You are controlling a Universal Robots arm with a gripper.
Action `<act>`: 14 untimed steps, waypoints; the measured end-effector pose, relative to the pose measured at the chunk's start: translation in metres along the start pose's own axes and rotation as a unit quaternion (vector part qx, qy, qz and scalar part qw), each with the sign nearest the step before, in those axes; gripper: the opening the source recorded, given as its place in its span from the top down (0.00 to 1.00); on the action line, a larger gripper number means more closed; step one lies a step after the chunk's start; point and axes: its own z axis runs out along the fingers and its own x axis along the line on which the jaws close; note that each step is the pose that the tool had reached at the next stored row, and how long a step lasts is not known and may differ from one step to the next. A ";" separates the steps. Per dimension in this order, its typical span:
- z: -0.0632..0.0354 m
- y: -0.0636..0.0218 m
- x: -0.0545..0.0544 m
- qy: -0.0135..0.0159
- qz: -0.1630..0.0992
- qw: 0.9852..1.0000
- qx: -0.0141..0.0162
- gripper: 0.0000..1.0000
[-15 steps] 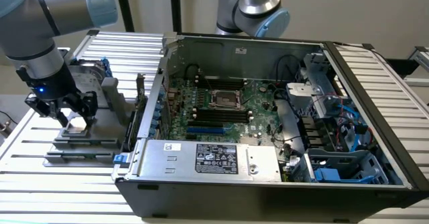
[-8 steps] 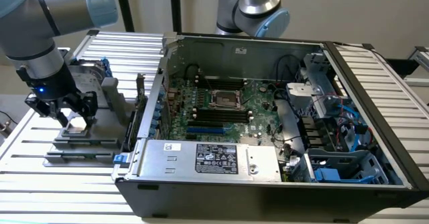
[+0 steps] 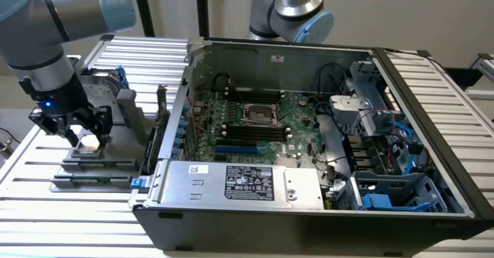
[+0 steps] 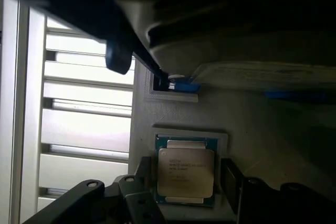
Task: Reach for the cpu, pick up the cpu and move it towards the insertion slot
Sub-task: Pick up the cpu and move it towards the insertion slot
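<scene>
Lying flat, the cpu [image 4: 186,171] shows a pale silver, printed top.

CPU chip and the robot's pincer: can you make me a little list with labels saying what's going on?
pincer: open, one finger on each side of the cpu
cpu: lying flat in its grey holder, not lifted
insertion slot: inside the computer case, off to the exterior view's right of the cpu
</scene>
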 end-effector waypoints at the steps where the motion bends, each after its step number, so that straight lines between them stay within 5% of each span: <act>1: 0.0000 0.0000 0.000 0.000 0.000 1.000 0.000 0.36; 5: 0.0001 0.0000 0.000 0.000 0.000 1.000 0.000 0.45; 14: -0.0020 0.0000 0.000 0.000 0.000 1.000 0.000 0.45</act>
